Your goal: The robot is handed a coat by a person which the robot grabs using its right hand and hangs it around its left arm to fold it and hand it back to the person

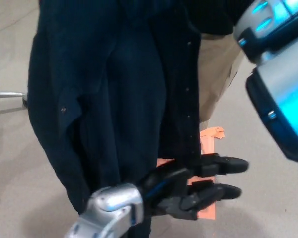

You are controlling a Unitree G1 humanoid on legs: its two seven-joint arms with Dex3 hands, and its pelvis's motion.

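Left hand (193, 186) reaches across low, fingers spread straight, gripping nothing, crossing the coat's (114, 89) lower folds. Coat hangs dark navy from the top edge, buttons down its right border. Right arm (280, 84) sits upper right, its hand out of frame; floor (268, 198) shows either side

The black left hand (198, 186) joins a silver forearm (111, 210); the grey right arm (280, 106) shows blue-lit patches.
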